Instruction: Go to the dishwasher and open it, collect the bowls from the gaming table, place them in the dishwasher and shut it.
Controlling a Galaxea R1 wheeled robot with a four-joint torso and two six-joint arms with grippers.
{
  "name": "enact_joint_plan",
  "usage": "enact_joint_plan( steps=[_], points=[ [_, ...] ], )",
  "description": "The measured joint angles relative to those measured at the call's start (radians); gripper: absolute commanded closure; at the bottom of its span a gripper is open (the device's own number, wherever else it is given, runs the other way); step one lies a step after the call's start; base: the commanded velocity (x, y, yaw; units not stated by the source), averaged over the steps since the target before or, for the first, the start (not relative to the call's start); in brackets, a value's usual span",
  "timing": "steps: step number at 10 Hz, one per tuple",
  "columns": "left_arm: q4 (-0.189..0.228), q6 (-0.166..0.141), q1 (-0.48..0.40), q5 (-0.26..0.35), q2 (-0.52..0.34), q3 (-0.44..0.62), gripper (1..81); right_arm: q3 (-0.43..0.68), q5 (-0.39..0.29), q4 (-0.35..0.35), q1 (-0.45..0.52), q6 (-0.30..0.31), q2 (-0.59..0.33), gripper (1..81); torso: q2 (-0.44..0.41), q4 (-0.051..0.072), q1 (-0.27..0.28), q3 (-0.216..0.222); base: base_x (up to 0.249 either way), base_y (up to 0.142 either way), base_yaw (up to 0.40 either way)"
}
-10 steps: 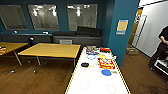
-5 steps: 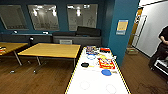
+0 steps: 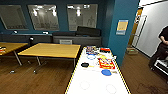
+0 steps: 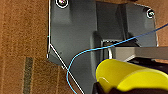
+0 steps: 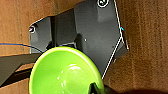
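Room: dark blue walls with framed panels across the upper frame, brown wood floor [image 3: 42, 80], a person [image 3: 161, 48] at the right edge.

Wooden table [image 3: 51, 50], centre left: bare top on thin legs.

Gaming table [image 3: 96, 83], lower centre: glossy white top, yellow edge, coloured graphics and small flat items toward its far end, among them a blue disc [image 3: 106, 72] and a dark disc [image 3: 85, 64].

Yellow bowl [image 4: 130, 76], lower right of the left wrist view: left fingers closed on its rim at the frame's bottom edge.

Green bowl [image 5: 63, 72], lower centre of the right wrist view: right fingers clamped on its rim.

Handling, judged: both bowls look like light, stiff, glossy plastic, likely slippery; the rim is the sensible hold, as taken.

Change from half a second ago: the head view is nearly the same; nothing on the tables has shifted.
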Motion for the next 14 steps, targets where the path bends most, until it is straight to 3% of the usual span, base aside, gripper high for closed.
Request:
enact_joint_plan(
  steps=[7,14],
  points=[
    [0.003,0.000,0.010,0.004,0.013,-0.001,81.1,-0.038,-0.001,-0.003,-0.005,0.000,0.024,81.1,0.000,0.000,-0.001,0.000,-0.061,0.000,0.000],
    [0.011,0.003,0.003,0.008,0.069,-0.068,81.1,-0.083,0.000,-0.012,-0.005,0.000,0.063,81.1,-0.002,0.000,-0.002,0.001,-0.090,0.000,0.000]
  ],
)
